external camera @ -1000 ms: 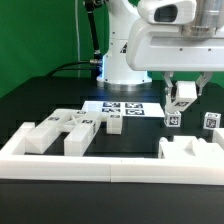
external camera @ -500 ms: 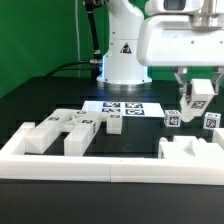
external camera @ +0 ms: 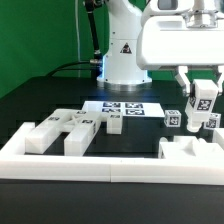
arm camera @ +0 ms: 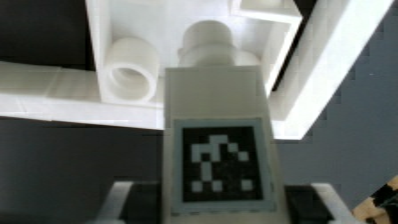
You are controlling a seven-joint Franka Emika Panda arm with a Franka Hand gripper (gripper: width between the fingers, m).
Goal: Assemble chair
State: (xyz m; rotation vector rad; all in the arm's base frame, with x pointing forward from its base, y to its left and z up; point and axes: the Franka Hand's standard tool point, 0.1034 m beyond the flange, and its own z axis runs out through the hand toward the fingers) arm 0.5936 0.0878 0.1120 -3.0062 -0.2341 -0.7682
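White plastic tagged block with round peg [external camera: 205, 103] clamped in closed claw [external camera: 201, 88]; poised over black desk [external camera: 40, 95] beside small tagged white cube [external camera: 172, 118]; near chunky white notched piece [external camera: 190, 152].

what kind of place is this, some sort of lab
Most likely a robotics lab bench set up for recording: a green backdrop behind a black table, a marker board fixed on it, and a Franka arm holding a tagged white chair piece.
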